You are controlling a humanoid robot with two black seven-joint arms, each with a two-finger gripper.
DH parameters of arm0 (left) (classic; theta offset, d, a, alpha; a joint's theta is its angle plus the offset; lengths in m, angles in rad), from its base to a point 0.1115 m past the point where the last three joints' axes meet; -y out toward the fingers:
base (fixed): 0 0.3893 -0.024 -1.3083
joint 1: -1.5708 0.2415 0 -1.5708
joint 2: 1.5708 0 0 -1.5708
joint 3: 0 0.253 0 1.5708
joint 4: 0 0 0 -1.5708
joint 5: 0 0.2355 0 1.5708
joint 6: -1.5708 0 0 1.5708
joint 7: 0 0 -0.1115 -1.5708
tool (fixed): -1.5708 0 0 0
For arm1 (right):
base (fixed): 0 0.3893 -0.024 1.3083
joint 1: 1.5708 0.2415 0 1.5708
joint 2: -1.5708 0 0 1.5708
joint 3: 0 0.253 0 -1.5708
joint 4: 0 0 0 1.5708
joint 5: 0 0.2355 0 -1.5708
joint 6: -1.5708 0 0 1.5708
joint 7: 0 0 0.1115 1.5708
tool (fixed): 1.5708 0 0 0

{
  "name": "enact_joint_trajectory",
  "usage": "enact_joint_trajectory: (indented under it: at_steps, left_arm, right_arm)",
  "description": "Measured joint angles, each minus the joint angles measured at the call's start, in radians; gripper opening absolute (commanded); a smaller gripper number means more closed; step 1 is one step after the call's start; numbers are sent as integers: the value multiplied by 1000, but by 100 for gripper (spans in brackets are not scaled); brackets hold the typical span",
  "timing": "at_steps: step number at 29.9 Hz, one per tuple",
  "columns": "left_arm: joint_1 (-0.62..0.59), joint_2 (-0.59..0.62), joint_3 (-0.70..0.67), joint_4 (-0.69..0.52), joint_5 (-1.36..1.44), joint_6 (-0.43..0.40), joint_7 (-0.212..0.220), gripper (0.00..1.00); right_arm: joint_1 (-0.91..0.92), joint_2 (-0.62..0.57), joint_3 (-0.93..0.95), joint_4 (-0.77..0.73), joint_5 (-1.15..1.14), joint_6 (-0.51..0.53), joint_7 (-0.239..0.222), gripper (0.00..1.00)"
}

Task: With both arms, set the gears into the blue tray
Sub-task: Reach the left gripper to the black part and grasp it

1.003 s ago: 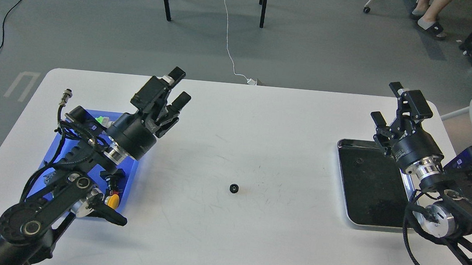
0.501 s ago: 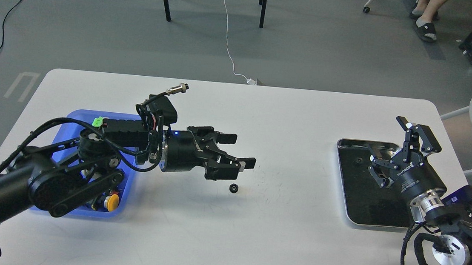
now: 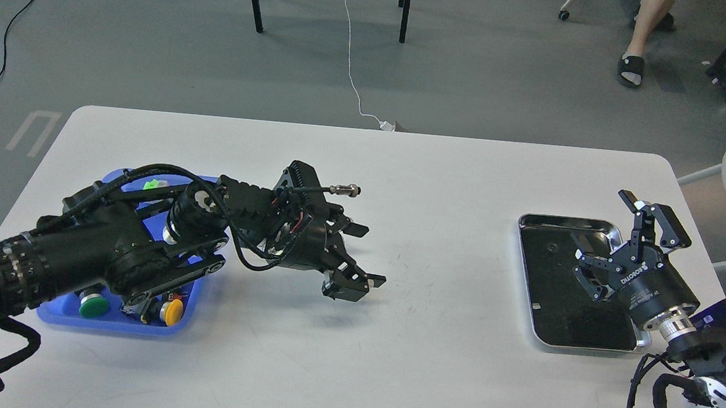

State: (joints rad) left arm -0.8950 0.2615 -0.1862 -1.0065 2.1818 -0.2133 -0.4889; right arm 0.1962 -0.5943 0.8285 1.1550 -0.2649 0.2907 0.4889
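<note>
My left arm reaches from the blue tray (image 3: 57, 318) toward the table's middle. Its gripper (image 3: 360, 256) is open and low over the white tabletop, one finger (image 3: 353, 229) farther back and the other (image 3: 356, 282) nearer me. No gear shows between or beside these fingers; the nearer finger covers the spot beneath it. One tiny black gear (image 3: 551, 249) lies in the silver-rimmed metal tray (image 3: 529, 297) at the right. My right gripper (image 3: 619, 239) hovers open over that tray's right half, apart from the gear.
Green (image 3: 93, 304) and yellow (image 3: 171, 311) push-buttons sit in the blue tray's near end, partly under my left arm. A loose cable connector (image 3: 344, 190) sticks out above the left wrist. Chair legs, cords and a person's foot are on the floor beyond the table.
My left gripper swung from above the blue tray rightward and down over the spot where a gear lay; that gear no longer shows. My right gripper dropped lower over the metal tray.
</note>
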Motion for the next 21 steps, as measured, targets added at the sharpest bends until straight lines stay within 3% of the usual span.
enact_joint_trajectory:
  at_steps: [8,21]
  left_arm:
    - [31,-4,17,-10,0,5,0,88]
    - [83,-13,20,14,0,8,0,69]
  right_arm:
    - [0,-6,10,2,0,-1,0,99]
    - [-3,-7,11,11,0,-1,-1,99]
